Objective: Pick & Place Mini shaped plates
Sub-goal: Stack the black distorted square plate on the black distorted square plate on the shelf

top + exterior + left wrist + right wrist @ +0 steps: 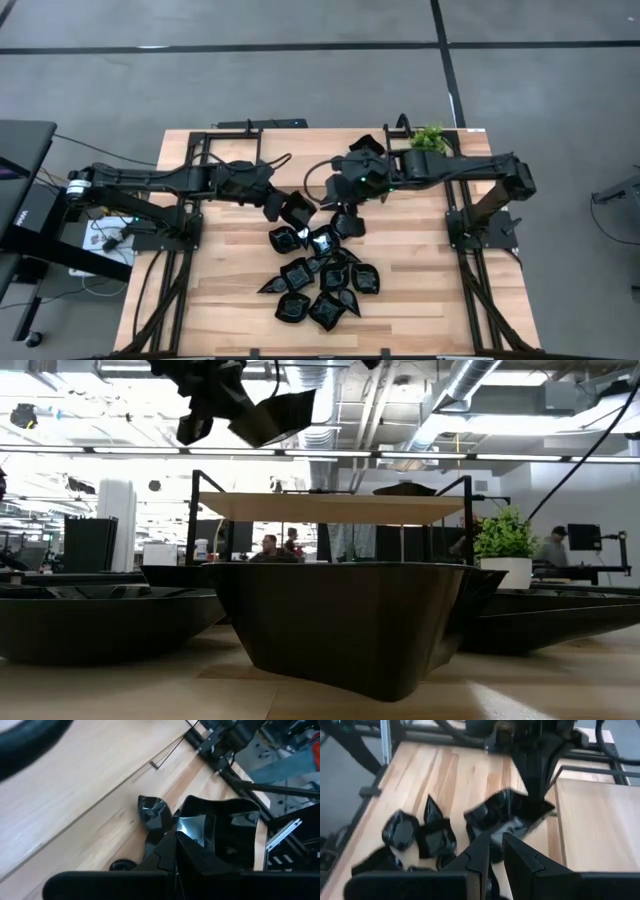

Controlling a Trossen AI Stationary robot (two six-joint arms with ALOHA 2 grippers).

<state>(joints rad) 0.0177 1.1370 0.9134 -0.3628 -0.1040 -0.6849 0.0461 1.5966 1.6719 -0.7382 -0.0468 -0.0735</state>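
Note:
Several glossy black mini shaped plates lie in a loose pile (320, 278) on the near middle of the wooden table; the right wrist view also shows some of them (420, 837). My left gripper (280, 205) hangs above the table just left of centre. It is shut on a square plate (220, 832), which the low view shows high in the air (275, 415). My right gripper (496, 852) is close to the right of it, fingers nearly together with nothing at their tips. My left gripper pinches the square plate's rim (187, 837) between its two fingers, at the side nearest the wrist. The fingers slant down from the table's left. The plate is lifted clear of the table and tilted. My right gripper has nothing between its fingertips (485, 855). The fingers slant down from the table's right, and they are clear of the pile.
A small green potted plant (430, 137) stands at the far right of the table. Black arm frames (190, 200) run along both sides. Several plates, teardrop ones among them, lie on the wood below my left gripper. People stand in the room beyond.

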